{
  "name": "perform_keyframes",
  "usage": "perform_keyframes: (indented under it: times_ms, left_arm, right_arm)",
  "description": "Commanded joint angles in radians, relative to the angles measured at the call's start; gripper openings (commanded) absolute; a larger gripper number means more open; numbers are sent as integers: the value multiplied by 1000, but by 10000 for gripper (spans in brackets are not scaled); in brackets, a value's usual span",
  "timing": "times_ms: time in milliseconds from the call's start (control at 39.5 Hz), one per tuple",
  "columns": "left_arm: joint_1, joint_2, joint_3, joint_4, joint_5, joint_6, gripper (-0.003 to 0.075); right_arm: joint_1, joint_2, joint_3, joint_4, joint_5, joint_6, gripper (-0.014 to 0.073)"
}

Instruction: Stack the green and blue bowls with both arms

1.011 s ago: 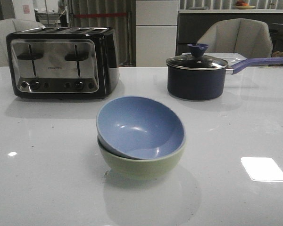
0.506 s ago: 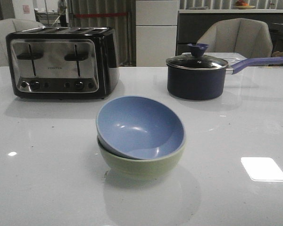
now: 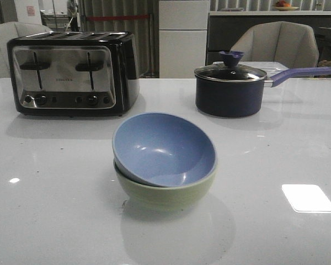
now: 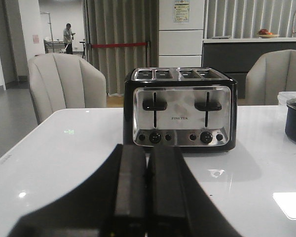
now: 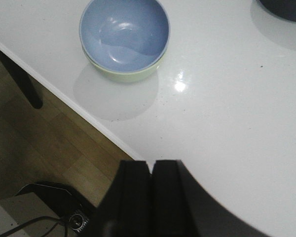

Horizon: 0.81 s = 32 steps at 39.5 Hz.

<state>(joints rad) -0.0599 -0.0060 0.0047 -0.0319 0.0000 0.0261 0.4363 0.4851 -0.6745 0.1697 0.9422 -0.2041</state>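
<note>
The blue bowl (image 3: 164, 148) sits tilted inside the green bowl (image 3: 165, 190) in the middle of the white table. The stack also shows in the right wrist view, blue bowl (image 5: 124, 32) in green bowl (image 5: 130, 75), near the table's edge. My left gripper (image 4: 147, 150) is shut and empty, low over the table and facing the toaster, away from the bowls. My right gripper (image 5: 151, 164) is shut and empty, held above the table's front edge, well clear of the bowls. Neither gripper shows in the front view.
A black and chrome toaster (image 3: 71, 74) stands at the back left and a dark navy saucepan (image 3: 230, 91) with a glass lid at the back right. The table edge (image 5: 64, 96) and wooden floor lie under my right gripper. Chairs stand behind the table.
</note>
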Motion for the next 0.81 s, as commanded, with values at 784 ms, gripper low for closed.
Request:
perform_keyframes:
  times_ms: [784]
  left_arm:
    - [-6, -16, 6, 0, -89, -11, 98]
  right_arm:
    - [-385, -279, 330, -9, -616, -16, 36]
